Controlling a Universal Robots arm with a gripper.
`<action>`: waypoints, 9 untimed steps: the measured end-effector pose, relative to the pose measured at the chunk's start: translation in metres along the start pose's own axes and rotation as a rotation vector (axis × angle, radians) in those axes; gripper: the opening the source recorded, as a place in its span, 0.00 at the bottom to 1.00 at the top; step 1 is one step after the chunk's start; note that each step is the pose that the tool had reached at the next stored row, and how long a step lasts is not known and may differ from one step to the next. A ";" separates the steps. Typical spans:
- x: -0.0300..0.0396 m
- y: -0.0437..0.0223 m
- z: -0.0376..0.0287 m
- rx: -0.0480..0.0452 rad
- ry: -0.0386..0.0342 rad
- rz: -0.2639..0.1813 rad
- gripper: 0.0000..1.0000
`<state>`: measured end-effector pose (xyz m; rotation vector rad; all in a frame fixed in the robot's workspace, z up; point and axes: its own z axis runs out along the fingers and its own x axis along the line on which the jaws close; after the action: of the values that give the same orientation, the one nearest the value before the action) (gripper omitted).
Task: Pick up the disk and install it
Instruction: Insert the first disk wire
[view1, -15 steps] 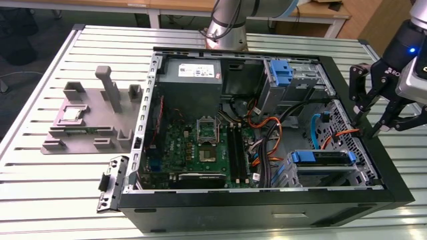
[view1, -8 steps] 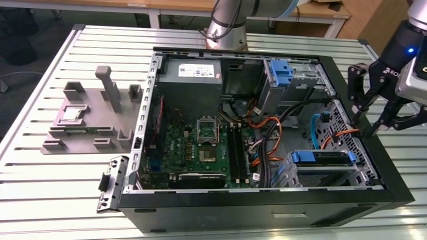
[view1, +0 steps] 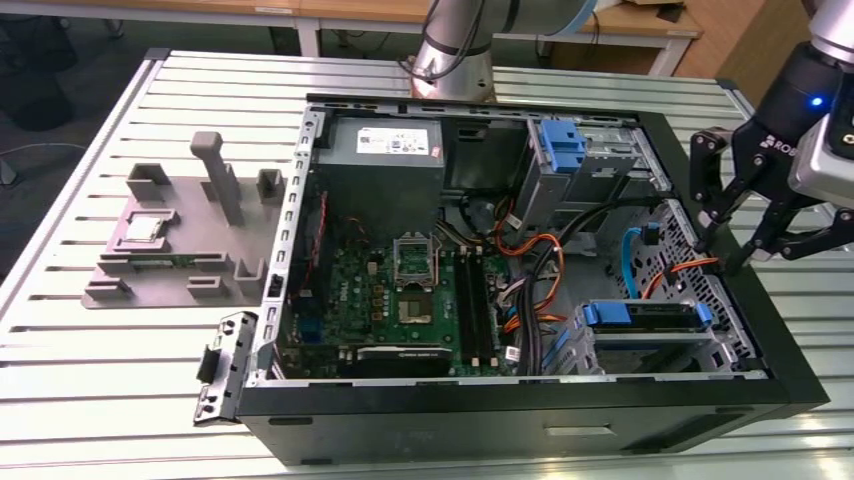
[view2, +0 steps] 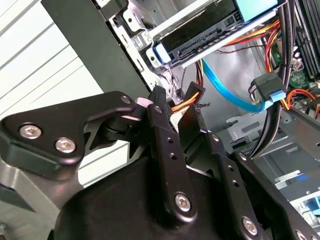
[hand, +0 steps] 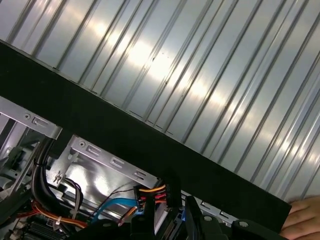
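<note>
I'm looking at a ribbed metal table (view1: 80, 400) with an open computer case (view1: 534, 420) lying on it, side panel off. The arm's base (view1: 454, 50) stands just behind the case's far wall.

The gripper (view1: 734, 262) hangs over the case wall on the exterior view's right, its tips dipped just inside the rim. Its fingers (view2: 160, 115) are partly closed, and in both wrist views they pinch a small black plug (hand: 167, 190) with orange, yellow and red wires running from it back into the case.

The disk (view1: 647, 318) sits inside the case in the drive bay at the near corner on the exterior view's right. It stands on end, its blue rail toward the middle of the case, near the gripper but apart from it.

A second blue bracket (view1: 561, 145) stands in the bay at the far end of the same side. A blue cable (view2: 225, 90) and a bundle of orange and black wires cross the space between the two bays, close under the gripper. The motherboard (view1: 400, 290) fills the case floor, with the power supply (view1: 387, 150) in the far corner.

Outside the case, on the exterior view's left, a grey fixture (view1: 200, 230) holds a small square chip (view1: 144, 230). In the first wrist view a person's hand (hand: 305, 217) rests on the table just outside the case wall.
</note>
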<state>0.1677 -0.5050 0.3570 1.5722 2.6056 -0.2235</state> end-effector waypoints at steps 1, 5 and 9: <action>0.0006 0.0003 0.0000 0.0024 0.0000 -0.001 0.37; 0.0038 0.0038 -0.0005 0.0089 -0.0016 -0.002 0.37; 0.0041 0.0073 -0.0005 0.0276 -0.0288 -0.003 0.37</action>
<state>0.1722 -0.4981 0.3563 1.5624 2.5941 -0.2814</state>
